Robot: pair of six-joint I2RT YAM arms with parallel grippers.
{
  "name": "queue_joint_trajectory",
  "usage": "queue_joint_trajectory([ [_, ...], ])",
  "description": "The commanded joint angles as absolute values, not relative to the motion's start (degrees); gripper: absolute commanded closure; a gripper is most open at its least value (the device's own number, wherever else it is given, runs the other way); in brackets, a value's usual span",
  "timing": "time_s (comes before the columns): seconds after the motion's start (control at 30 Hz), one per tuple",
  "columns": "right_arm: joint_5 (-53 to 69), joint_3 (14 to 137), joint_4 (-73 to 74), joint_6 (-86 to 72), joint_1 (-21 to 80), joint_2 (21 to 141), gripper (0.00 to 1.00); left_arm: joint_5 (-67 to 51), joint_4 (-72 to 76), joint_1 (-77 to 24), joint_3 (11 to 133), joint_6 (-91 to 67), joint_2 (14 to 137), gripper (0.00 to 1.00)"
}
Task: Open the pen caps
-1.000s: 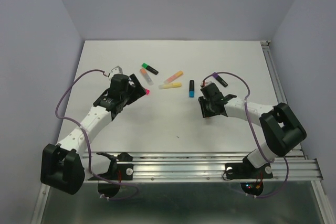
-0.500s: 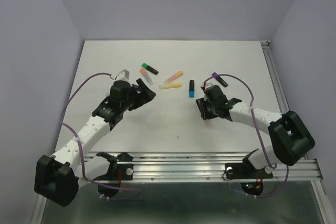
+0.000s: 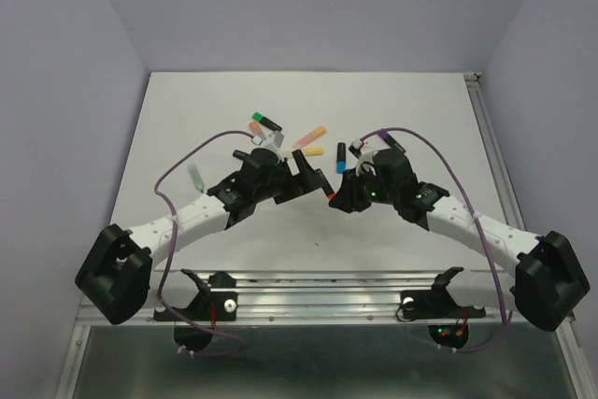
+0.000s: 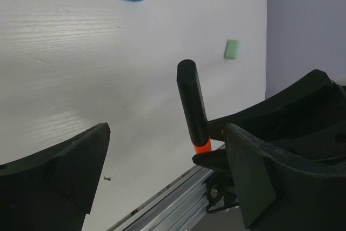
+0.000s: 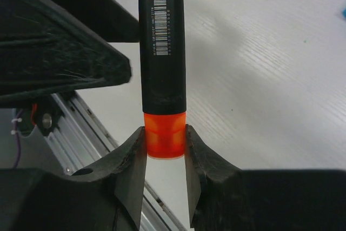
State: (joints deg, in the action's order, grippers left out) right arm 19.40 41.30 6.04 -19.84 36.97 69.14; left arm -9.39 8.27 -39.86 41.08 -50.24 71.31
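The right gripper (image 5: 165,140) is clamped on one stubby orange plastic cap (image 5: 164,132), its two fingers pressing the cap's sides. The marker's black plastic barrel (image 5: 161,47) sticks out beyond the fingers. The marker is held off the white table (image 3: 234,231), at mid-table and nearer than the other markers. The left gripper (image 4: 167,133) faces it from the left with both fingers spread wide, holding nothing. The barrel's end stands between those fingers without visible contact.

Seven more markers lie on the far side of the table. Four have black barrels: one green-capped marker (image 3: 265,121), one blue-capped marker, one purple-capped marker and one pink-capped marker. Three are pastel: one orange pastel marker (image 3: 309,135), one yellow pastel marker (image 3: 312,150) and one salmon pastel marker (image 3: 255,127), partly hidden by the left arm. One pale green pastel marker lies on the left, well apart from the rest.
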Motion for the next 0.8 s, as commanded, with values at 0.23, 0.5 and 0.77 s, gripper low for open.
queue_joint_trajectory([
  [0.23,27.07,39.90,0.71,-25.66,38.23,67.68,0.99,-5.89,13.89,-43.59,46.49,-53.70,76.11,0.24],
  [0.5,27.42,39.99,-1.67,-26.98,38.50,68.38,0.99,-5.10,12.48,-44.21,48.07,-53.44,78.22,0.66],
  [0.77,24.79,41.22,2.02,-26.98,38.67,71.01,0.99,-3.26,9.77,-44.91,50.00,-53.35,79.80,1.00],
])
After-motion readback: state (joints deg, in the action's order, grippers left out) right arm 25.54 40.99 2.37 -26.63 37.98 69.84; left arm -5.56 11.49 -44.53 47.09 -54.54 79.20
